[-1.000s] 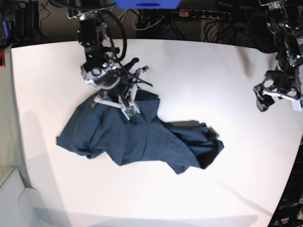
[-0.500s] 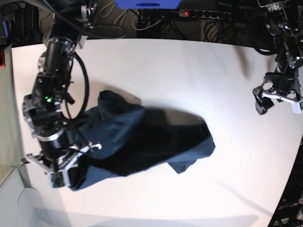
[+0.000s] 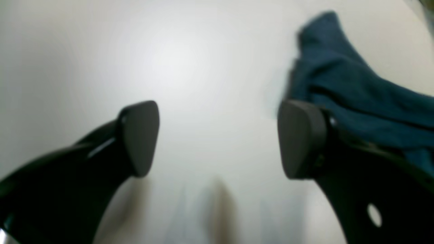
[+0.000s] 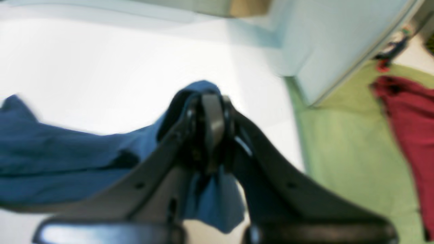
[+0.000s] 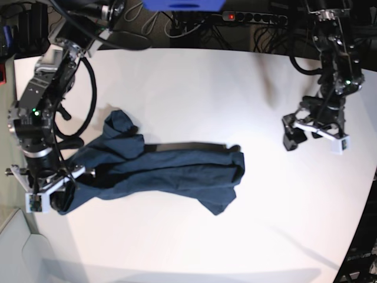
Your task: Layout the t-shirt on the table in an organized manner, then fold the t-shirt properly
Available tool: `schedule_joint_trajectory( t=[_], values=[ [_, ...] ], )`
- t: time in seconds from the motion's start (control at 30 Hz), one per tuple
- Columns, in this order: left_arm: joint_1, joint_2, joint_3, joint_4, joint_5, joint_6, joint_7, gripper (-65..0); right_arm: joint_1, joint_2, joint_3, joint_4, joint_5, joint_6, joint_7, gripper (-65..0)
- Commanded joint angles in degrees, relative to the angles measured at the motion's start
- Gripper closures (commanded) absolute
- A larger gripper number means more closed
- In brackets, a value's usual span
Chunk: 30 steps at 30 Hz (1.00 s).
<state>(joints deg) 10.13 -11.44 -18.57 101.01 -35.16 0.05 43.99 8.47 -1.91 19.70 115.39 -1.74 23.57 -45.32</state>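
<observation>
The dark navy t-shirt [image 5: 177, 171] lies bunched and stretched sideways across the white table [image 5: 194, 88], from near the left edge to mid-table. My right gripper [image 5: 50, 200] is shut on the shirt's left end at the table's left edge. The right wrist view shows the closed gripper [image 4: 210, 128] pinching blue cloth [image 4: 67, 156]. My left gripper [image 5: 313, 141] is open and empty above bare table, to the right of the shirt. In the left wrist view the left gripper [image 3: 218, 135] is spread wide, with the shirt's end [image 3: 356, 98] just beyond its right fingertip [image 3: 298, 135].
A pale grey box [image 5: 15, 247] sits off the table's lower-left corner, close to my right gripper; it also shows in the right wrist view [image 4: 322, 40]. A red cloth [image 4: 407, 118] lies on green floor beyond it. A power strip [image 5: 253, 17] and cables run behind the table.
My right gripper has dragged the shirt from the table's upper middle to the left edge, stretching it out. My left gripper has moved left, inward toward the shirt.
</observation>
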Motion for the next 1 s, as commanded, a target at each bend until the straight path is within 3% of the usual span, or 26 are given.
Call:
schedule_joint_trajectory(
  t=[0.0, 0.17, 0.3, 0.53, 0.77, 0.97],
  values=[
    [-0.9, 0.0, 1.3, 1.4, -0.6, -0.1, -1.0, -53.4, 0.7, 0.4, -0.1, 1.0, 0.6, -0.1, 1.8, 0.0],
    [-5.1, 0.7, 8.5, -0.2, -0.2, -0.1, -1.0, -53.4, -0.9, 0.4, -0.1, 1.0, 0.6, -0.1, 1.8, 0.0],
    [-8.2, 1.3, 11.0, -2.2, 3.6, 0.3, -1.1, -53.4, -1.7, 0.4, -0.1, 1.0, 0.6, -0.1, 1.8, 0.0],
    [-14.2, 5.9, 11.1, -13.8, 9.2, 0.0, -1.2, -53.4, -3.1, 0.4, -0.1, 1.0, 0.5, -0.1, 1.8, 0.0],
    [-15.8, 6.7, 11.3, -20.3, 9.2, 0.0, -7.0, -53.3, -3.6, 0.5, 0.2, 0.9, 0.3, -0.1, 1.8, 0.0],
    [-17.8, 6.7, 11.3, -24.4, 9.1, -0.1, -7.5, -53.1, -3.6, 0.6, 0.3, 0.8, 0.2, -0.1, 1.8, 0.0]
  ],
)
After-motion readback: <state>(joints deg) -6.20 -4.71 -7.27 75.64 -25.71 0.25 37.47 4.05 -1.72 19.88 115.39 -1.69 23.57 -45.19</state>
